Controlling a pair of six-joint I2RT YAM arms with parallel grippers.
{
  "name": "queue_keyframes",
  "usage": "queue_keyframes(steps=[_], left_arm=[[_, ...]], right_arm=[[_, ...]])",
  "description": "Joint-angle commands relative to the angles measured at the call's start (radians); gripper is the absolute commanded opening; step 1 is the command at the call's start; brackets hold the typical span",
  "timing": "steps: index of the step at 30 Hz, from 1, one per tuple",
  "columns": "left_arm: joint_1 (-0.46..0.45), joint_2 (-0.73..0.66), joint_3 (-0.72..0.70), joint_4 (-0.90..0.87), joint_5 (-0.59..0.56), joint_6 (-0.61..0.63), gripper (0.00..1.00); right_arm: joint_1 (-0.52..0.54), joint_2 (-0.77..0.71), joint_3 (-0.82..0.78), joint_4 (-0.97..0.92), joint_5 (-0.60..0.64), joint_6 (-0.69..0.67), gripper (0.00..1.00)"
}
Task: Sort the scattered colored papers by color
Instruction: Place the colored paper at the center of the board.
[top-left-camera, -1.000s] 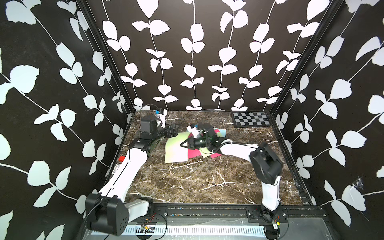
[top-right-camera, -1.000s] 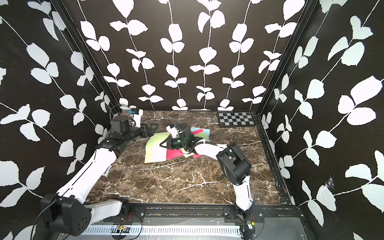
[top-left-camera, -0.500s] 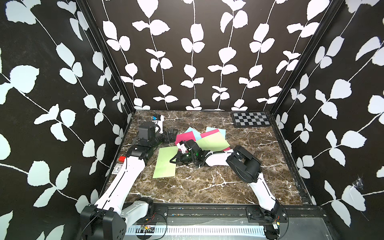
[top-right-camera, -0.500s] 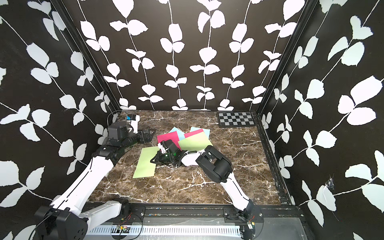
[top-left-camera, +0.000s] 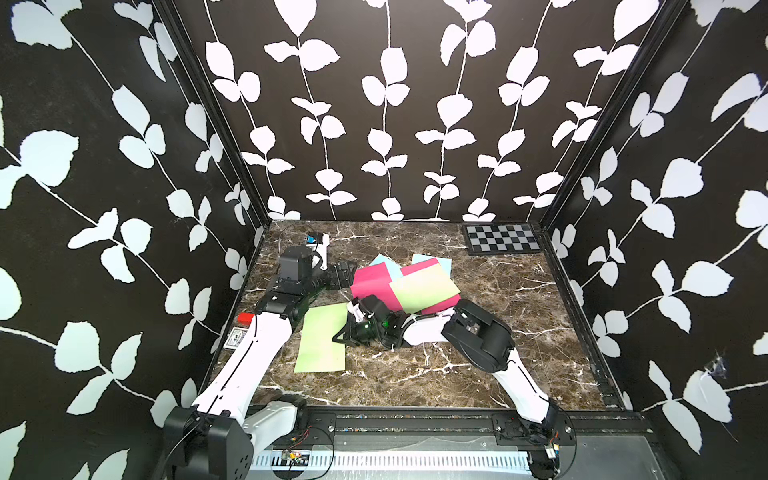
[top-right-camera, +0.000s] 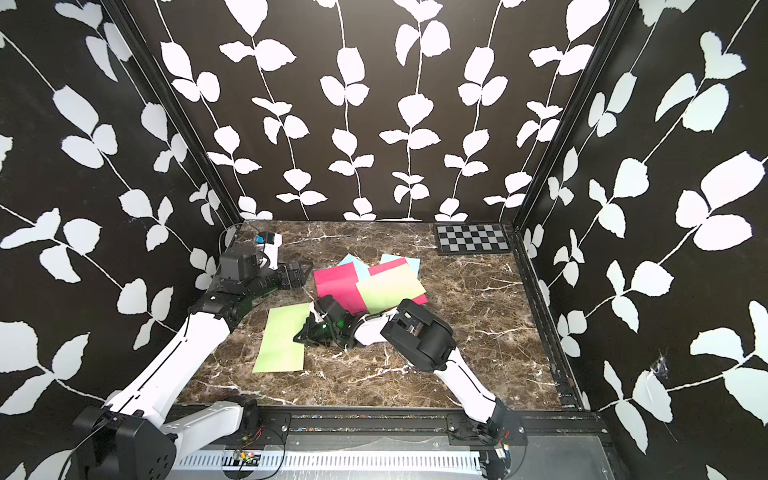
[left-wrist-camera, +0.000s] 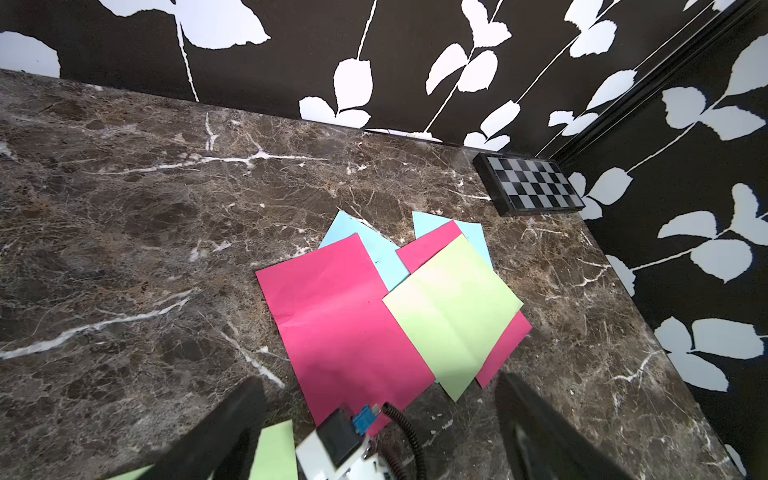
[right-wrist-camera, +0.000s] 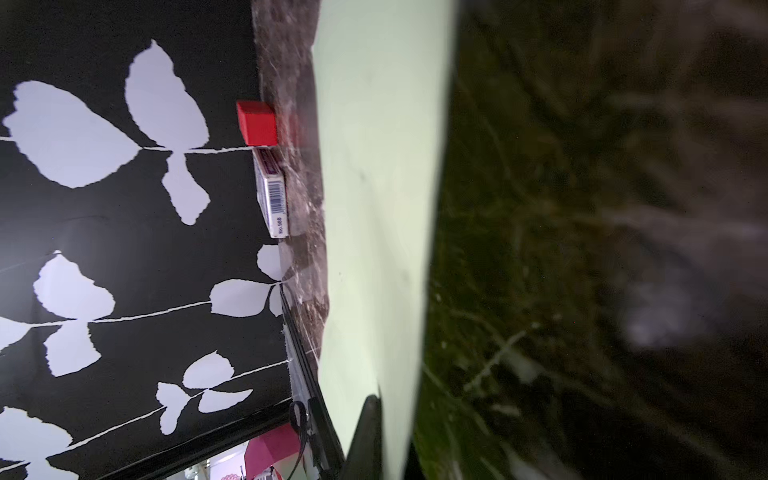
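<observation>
2 grippers we saw: right gripper (top-left-camera: 337, 338) pinched a thin, flat green sheet (top-left-camera: 320, 351) on veined marble (top-left-camera: 415, 376); left gripper (left-wrist-camera: 379, 384) gaped wide, empty.

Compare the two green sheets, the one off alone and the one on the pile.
The lone sheet lies on bare marble; the pile sheet rests on pink sheets. The right hand is shut on the lone sheet's edge; no hand holds the pile sheet. The lone sheet runs front to back; the pile sheet lies skewed. Both are light green, flat and rectangular.
</observation>
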Motion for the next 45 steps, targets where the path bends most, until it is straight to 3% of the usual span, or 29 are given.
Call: queue_keyframes(steps=[1, 8, 18, 26, 32, 37, 45], left_arm=[[0.001, -0.013, -0.016, 0.019, 0.014, -0.008, 0.88], [-0.001, -0.013, -0.036, 0.034, 0.031, -0.021, 0.88], [0.0, -0.015, -0.047, 0.036, 0.038, -0.025, 0.88], [-0.001, -0.013, -0.051, 0.041, 0.04, -0.028, 0.89], [-0.001, -0.006, -0.053, 0.045, 0.043, -0.028, 0.89], [0.001, 0.001, -0.054, 0.046, 0.034, -0.025, 0.89], [0.001, 0.0, -0.049, 0.047, 0.03, -0.023, 0.89]], right_arm=[[0.016, 0.018, -0.02, 0.083, 0.037, 0.112, 0.0], [0.031, 0.018, -0.038, 0.121, 0.059, 0.144, 0.02], [0.043, -0.011, -0.049, 0.058, 0.075, 0.111, 0.36], [0.052, -0.068, -0.087, -0.036, 0.095, 0.064, 0.51], [0.054, -0.135, -0.069, -0.239, 0.143, -0.054, 0.64], [0.054, -0.151, -0.039, -0.308, 0.139, -0.086, 0.7], [0.058, -0.066, 0.104, -0.41, 0.08, -0.127, 0.71]])
